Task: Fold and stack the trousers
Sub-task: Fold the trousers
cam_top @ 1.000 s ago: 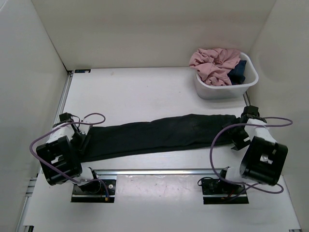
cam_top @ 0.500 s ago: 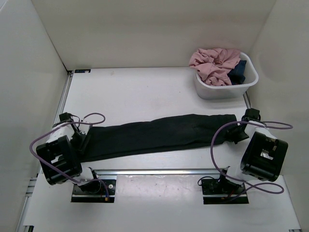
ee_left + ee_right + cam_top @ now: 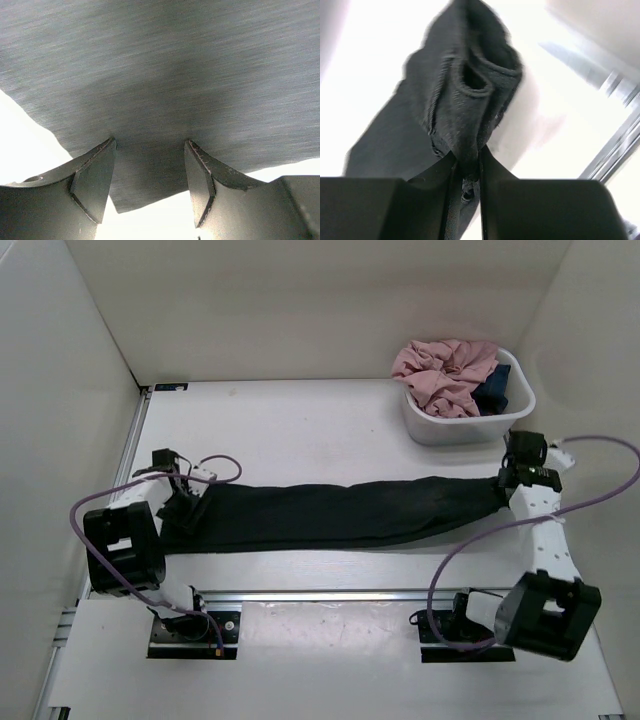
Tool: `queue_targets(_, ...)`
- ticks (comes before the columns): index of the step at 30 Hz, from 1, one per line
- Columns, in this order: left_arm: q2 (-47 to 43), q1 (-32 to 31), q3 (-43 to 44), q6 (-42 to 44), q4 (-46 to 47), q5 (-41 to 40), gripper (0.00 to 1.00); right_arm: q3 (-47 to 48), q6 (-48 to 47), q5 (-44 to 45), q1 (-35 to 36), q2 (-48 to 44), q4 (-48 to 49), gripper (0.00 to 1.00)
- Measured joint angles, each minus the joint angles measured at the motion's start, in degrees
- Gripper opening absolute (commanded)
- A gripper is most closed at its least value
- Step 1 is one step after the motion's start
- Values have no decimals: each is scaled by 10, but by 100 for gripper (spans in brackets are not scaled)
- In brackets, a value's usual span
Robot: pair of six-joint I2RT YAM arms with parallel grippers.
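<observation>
Both arms have reached up the frame, away from their bases, and the trousers (image 3: 330, 512) have moved up the table (image 3: 300, 430) with them. The cloth lies straighter now. The right arm has moved the most and is stretched out long.

Low in the top view, a silver rail (image 3: 330, 593) runs across between the two arm bases. Just above it, the black trousers lie in one long strip from the left side of the frame to the right.

The left gripper (image 3: 185, 502) is at the left end of the strip. In the left wrist view its fingers (image 3: 95, 175) stand well apart, and black cloth (image 3: 165, 75) shows in the gap, not pinched between them.

The right gripper (image 3: 505, 490) is at the right end. In the right wrist view its jaws are squeezed tight on a thick, bunched edge of the trousers (image 3: 470, 100).

Higher up on the right sits a white basket (image 3: 440, 428), near the right gripper. A crumpled pink cloth (image 3: 445, 370) is piled in it, with a dark blue garment (image 3: 495, 388) beside the pink one.
</observation>
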Motion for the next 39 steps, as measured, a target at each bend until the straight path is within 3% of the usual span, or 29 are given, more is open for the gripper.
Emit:
queue_targets(4,23,-27,36,-15,16,-3,68,78,-35,123,151,-49,-16,0)
queue_targets(8,44,-32,45,-30,25,-8,68,120,8,231,427,-38,-67,0)
queue_targets(11,55,-33,52,-43,22,-13,68,176,73,285,607,52,-124,0)
queue_targets(15,66,-36,62,-62,14,-21,68,329,151,327,739,256,-198,0)
queue_targets(21,78,-41,73,-87,3,-33,68,517,249,335,838,498,-250,0)
queue_targets(33,77,-45,73,-102,2,-44,68,522,352,275,880,582,-237,1)
queue_targets(35,76,-46,72,-102,3,-44,68,532,339,261,881,605,-223,7)
queue_targets(38,74,-47,71,-102,5,-47,69,536,314,243,887,626,-202,28)
queue_targets(39,74,-47,71,-102,5,-49,69,534,304,238,890,627,-193,52)
